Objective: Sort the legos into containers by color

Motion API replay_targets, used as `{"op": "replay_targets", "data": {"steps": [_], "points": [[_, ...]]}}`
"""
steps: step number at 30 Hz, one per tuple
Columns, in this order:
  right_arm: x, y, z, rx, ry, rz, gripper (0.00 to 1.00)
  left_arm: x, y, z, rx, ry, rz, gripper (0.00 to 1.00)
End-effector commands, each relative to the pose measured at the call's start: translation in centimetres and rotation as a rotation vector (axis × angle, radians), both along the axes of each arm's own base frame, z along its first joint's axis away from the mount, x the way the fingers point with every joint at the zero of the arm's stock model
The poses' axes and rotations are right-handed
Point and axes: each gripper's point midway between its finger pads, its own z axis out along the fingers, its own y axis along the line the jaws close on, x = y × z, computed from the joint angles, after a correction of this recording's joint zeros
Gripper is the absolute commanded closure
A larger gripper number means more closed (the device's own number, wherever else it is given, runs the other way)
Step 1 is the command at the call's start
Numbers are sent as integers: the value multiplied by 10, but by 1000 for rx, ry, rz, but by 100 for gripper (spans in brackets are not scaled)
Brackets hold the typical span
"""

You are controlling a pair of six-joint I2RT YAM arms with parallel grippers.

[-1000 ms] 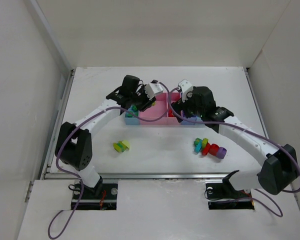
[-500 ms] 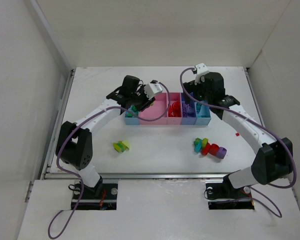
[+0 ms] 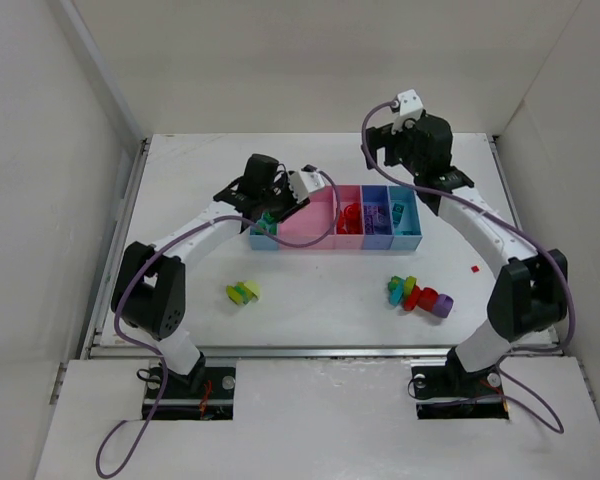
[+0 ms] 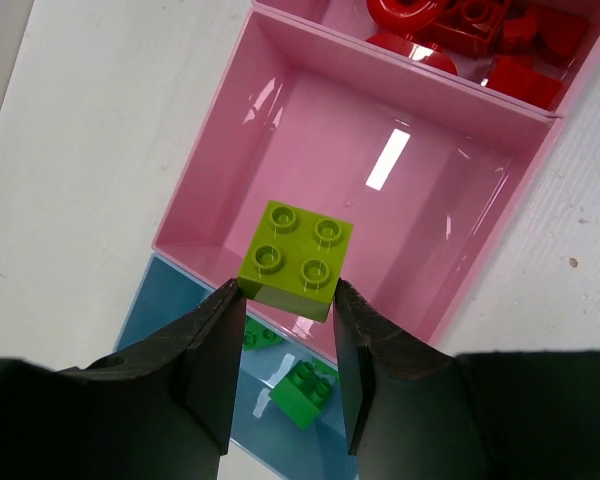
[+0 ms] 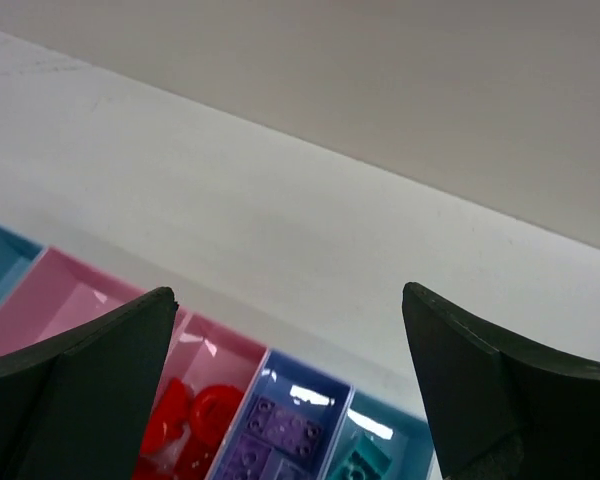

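A: Checking the left gripper (image 4: 287,292): what do you hold?
B: You have it clenched on a yellow-green brick (image 4: 296,258), studs up. It hangs over the wide pink tray (image 4: 215,190).
A: Why there?
B: Green bricks (image 4: 302,392) lie in the leftmost light blue tray, but I judge the pink one the target. Let go there.
A: Right gripper (image 5: 288,300)?
B: Spread wide, empty, raised beyond the far side of the row, probably to leave you room. A small loose cluster (image 3: 243,292) and a mixed cluster (image 3: 418,294) wait unsorted on the near table (image 3: 320,300).
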Motion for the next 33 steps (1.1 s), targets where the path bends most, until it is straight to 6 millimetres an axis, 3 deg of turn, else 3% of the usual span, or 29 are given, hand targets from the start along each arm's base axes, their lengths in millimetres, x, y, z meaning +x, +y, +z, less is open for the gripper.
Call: {"op": "replay_targets", "data": {"steps": [1,2,4,5,7,9,11,15,18,21,26,29,30,32,33], "points": [[24,9,56,54,-166,32,0,8,-2,17,-20,-81,-43,100],[32,13,46,50,-147,44,0,9,-2,5,-3,-63,-50,100],[37,19,46,53,-147,67,0,13,-7,0,-3,-48,-58,100],[39,22,44,53,-144,77,0,15,-7,-12,19,-26,-67,100],[41,17,44,53,-144,68,0,18,-16,-16,33,-40,-109,100],[38,16,32,47,-122,68,0,17,-19,-31,66,-13,-135,100],[36,18,23,44,-103,82,0,24,-21,-30,71,-17,-129,94],[25,16,18,43,-91,91,0,26,-22,-28,78,-1,-129,62],[22,15,20,43,-92,91,0,22,-26,-11,45,-26,-151,1],[17,16,25,47,-102,101,0,18,-24,17,-8,-37,-161,0],[10,24,26,54,-102,155,0,7,-2,57,-12,-69,-149,0],[2,26,28,58,-104,179,0,-22,15,49,87,-51,-228,3],[-1,25,30,59,-107,179,0,-39,26,52,110,-32,-252,5],[-7,29,29,59,-105,190,0,-64,39,39,199,-36,-369,7],[-11,29,29,60,-104,199,0,-89,51,35,247,-9,-425,9]]}}
